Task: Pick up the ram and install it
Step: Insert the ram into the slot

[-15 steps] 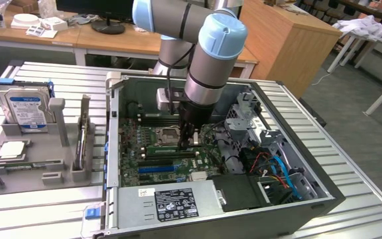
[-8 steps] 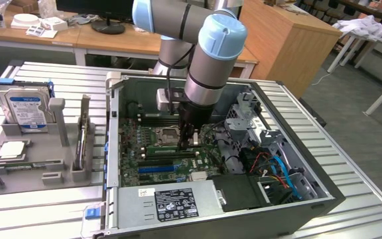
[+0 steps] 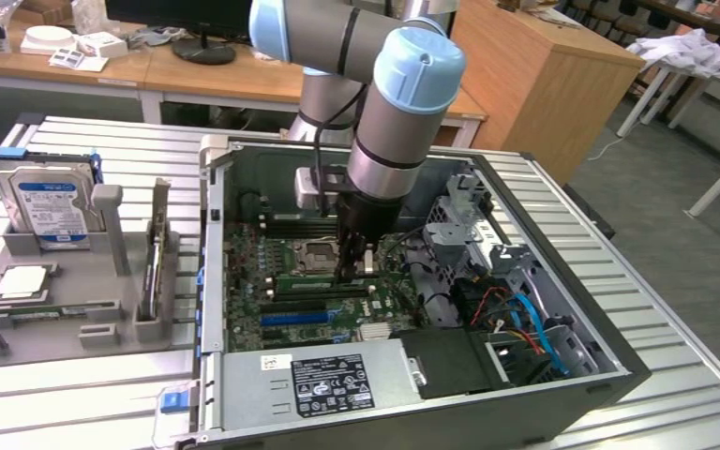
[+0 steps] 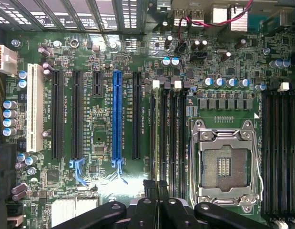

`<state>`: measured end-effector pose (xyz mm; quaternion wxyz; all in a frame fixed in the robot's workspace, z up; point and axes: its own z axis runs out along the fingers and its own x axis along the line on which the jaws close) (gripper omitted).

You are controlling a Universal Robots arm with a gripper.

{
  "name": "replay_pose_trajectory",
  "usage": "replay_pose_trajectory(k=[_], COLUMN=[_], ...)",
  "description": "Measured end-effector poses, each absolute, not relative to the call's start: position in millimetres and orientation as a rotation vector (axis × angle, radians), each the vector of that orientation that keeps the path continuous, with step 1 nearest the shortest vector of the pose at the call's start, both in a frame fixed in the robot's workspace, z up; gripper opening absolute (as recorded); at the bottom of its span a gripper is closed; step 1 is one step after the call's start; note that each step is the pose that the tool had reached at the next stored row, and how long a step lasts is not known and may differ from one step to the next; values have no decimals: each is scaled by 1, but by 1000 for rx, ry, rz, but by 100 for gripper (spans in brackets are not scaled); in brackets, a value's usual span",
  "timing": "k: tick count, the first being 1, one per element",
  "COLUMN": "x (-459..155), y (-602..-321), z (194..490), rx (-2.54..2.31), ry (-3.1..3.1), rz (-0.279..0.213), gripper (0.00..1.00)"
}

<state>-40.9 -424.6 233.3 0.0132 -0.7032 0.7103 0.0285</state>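
Note:
My gripper [image 3: 357, 272] reaches down into the open computer case [image 3: 214, 281], over the motherboard's memory slots beside the empty CPU socket [image 3: 320, 253]. Its black fingers [image 4: 148, 188] are shut on the ram [image 3: 316, 278], a narrow green stick standing on edge along a slot. The wrist view shows the ram [image 4: 157, 138] edge-on as a thin strip running out from my gripper [image 4: 158, 188] between the dark slots, next to the CPU socket [image 4: 224, 164]. A second, similar green stick [image 3: 35, 312] lies in the grey holder on the exterior view's left.
The grey holder also carries a hard drive with a blue label [image 3: 50, 202], a square silver CPU [image 3: 25, 281] and an upright card [image 3: 157, 262]. Inside the case are a power supply [image 3: 322, 380], a drive cage [image 3: 467, 220] and blue and orange cables [image 3: 523, 314].

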Motion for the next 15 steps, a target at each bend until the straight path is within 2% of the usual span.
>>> replay_pose_trajectory(k=[15], x=[-41], y=[-424], z=[232], rx=[-2191], ry=[2213], rz=[89], gripper=[12])
